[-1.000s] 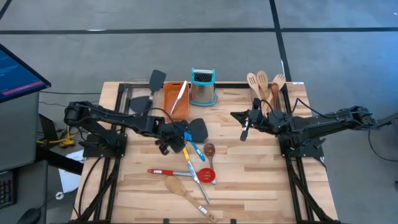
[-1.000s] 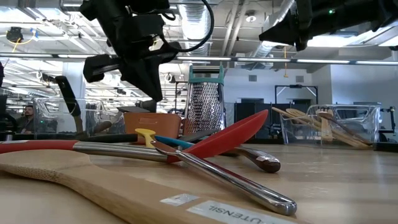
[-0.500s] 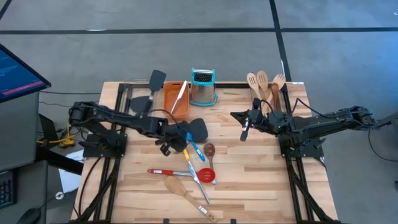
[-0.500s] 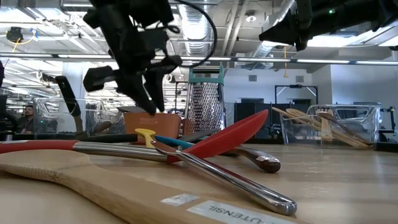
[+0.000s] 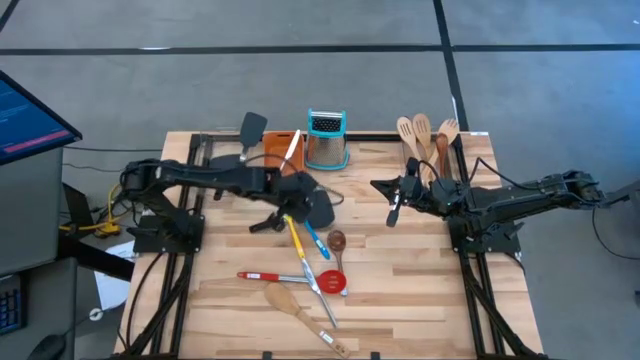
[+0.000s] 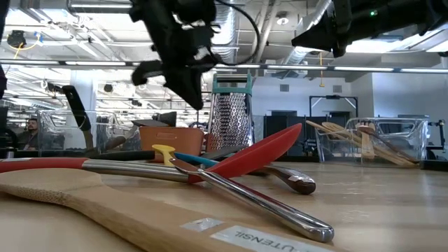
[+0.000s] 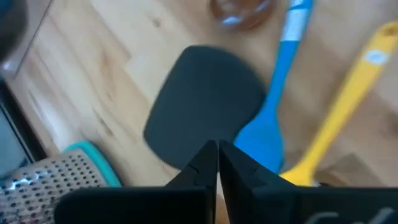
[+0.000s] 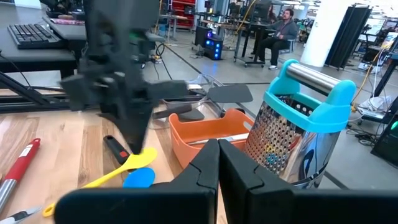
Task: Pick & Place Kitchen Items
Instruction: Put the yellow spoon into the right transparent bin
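Kitchen items lie in three groups in the high view. A clear bin (image 5: 432, 150) at the table's (image 5: 420, 270) far right holds four wooden utensils (image 5: 418, 135) standing side by side. The orange tray (image 5: 279, 160) at far centre holds one pale-handled tool (image 5: 291, 150); the box grater (image 5: 326, 139) stands just beside it. Two black turners (image 5: 240, 145) rest at far left on a clear holder. Loose on the tabletop are a black spatula (image 5: 320, 208), a yellow spoon (image 5: 295, 240), a blue spoon (image 5: 314, 240), a small brown spoon (image 5: 337, 241), a red spoon (image 5: 333, 283), a steel-handled tool (image 5: 320, 300) and a wooden spatula (image 5: 283, 299). The left gripper (image 5: 298, 197) hovers over the black spatula's near edge, holding nothing; the right gripper (image 5: 393, 213) waits by the bin.

In the low view the wooden spatula (image 6: 84, 203), red spoon (image 6: 255, 157) and steel handle (image 6: 266, 203) fill the front, cut off at the left edge; the grater (image 6: 232, 119) and tray (image 6: 166, 134) are partly hidden behind them. The left gripper (image 6: 192, 94) hangs above, clear of the table.

From the left wrist, the left gripper (image 7: 217, 155) has its fingers pressed together, empty, above the black spatula (image 7: 208, 106); blue spoon (image 7: 273, 124) and yellow spoon (image 7: 342, 106) lie beside it, blurred.

From the right wrist, the right gripper (image 8: 218, 152) is closed and empty; the grater (image 8: 305, 118) and tray (image 8: 214, 140) stand ahead, the tray's contents mostly hidden.
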Action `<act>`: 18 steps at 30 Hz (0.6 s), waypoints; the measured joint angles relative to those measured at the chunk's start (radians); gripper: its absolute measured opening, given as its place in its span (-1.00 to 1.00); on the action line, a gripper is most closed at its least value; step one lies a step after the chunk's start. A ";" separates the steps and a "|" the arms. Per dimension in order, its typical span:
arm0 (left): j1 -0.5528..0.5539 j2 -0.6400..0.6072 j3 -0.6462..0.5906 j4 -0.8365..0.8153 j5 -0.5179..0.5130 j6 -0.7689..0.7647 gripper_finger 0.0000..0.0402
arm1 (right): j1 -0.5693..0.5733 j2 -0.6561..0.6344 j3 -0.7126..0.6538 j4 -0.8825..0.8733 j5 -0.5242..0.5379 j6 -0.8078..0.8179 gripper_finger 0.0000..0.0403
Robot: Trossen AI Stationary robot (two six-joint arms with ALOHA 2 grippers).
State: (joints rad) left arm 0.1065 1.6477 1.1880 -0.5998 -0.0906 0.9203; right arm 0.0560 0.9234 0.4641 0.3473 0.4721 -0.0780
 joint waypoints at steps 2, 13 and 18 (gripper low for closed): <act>0.024 0.032 0.031 -0.014 0.014 -0.001 -0.99 | 0.000 0.000 0.000 -0.002 0.000 0.000 -1.00; -0.036 0.055 0.049 -0.173 0.099 0.000 -0.99 | 0.000 0.000 -0.001 -0.026 0.000 -0.001 -1.00; -0.083 0.055 0.019 -0.179 0.097 -0.004 -0.99 | 0.000 0.000 -0.001 -0.026 0.000 0.000 -1.00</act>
State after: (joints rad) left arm 0.0237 1.7031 1.2070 -0.7788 0.0065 0.9165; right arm 0.0559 0.9237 0.4633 0.3216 0.4721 -0.0784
